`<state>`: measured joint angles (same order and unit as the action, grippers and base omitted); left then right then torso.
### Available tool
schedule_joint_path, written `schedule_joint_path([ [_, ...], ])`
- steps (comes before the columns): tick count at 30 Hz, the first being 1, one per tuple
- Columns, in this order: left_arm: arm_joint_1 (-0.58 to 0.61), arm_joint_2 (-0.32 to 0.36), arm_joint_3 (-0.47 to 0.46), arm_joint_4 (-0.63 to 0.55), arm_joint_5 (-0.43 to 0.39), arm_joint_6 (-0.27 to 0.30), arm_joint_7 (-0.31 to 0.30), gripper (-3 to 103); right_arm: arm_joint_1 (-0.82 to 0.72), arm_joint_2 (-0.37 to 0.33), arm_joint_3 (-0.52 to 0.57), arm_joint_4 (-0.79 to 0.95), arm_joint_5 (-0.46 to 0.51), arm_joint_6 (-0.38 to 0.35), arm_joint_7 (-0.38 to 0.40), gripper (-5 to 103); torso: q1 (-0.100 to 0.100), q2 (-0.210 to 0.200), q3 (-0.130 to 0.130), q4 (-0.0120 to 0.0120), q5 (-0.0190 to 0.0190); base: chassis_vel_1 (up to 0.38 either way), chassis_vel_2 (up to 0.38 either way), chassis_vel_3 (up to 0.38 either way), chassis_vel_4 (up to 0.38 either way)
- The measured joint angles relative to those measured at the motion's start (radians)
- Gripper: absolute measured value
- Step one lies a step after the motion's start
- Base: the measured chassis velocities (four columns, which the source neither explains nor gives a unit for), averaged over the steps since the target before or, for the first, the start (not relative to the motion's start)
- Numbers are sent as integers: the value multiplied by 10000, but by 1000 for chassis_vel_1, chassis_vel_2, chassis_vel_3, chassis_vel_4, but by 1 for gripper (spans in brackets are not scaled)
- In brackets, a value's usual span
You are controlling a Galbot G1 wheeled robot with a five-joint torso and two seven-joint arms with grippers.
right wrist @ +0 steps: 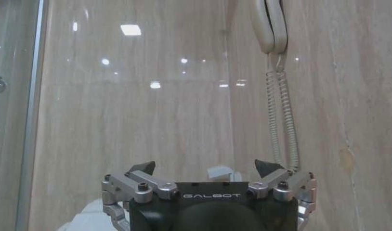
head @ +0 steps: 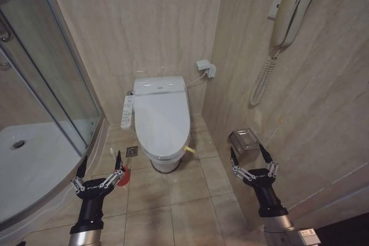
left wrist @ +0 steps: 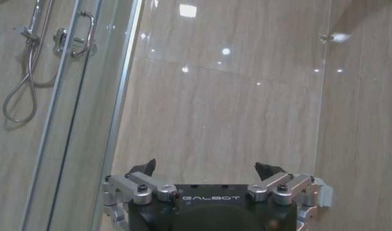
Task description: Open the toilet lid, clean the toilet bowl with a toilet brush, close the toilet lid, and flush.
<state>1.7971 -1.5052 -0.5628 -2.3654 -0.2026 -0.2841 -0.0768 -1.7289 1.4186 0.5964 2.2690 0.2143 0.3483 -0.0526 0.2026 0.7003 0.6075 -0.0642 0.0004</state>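
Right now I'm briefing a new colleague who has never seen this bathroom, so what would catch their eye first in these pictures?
The white toilet bowl against the back wall, with its toilet lid shut, draws the eye first. In front of it the left claw and right claw hang open and empty to either side over the tiled floor. A wall phone with a coiled cord hangs on the right wall, and a glass shower stands on the left.
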Motion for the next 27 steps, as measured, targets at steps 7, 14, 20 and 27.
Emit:
schedule_joint_path([
  [7, -26, -105, 21, 72, 24, -61, 6, 100, 56, 7, 28, -169, 100, 232, -114, 100, 1, 0, 1, -1, 0, -136, 124, 133, -135],
  [14, -55, -97, 19, 168, 31, -73, 8, 100, 45, 50, 21, -186, 91, 452, -227, 100, 16, -4, 6, -2, -2, -201, 194, 197, -198],
  [20, -43, -96, 11, 153, 36, -76, 14, 100, 95, 108, 85, -102, 337, 354, -265, 100, 9, -4, 4, 2, 0, -58, 75, 32, -86],
  [27, -5, -110, 0, 144, 43, -114, 23, 100, 148, 176, 132, -173, 629, 402, -263, 100, -6, 2, -3, -1, 0, 19, -24, -12, 33],
])
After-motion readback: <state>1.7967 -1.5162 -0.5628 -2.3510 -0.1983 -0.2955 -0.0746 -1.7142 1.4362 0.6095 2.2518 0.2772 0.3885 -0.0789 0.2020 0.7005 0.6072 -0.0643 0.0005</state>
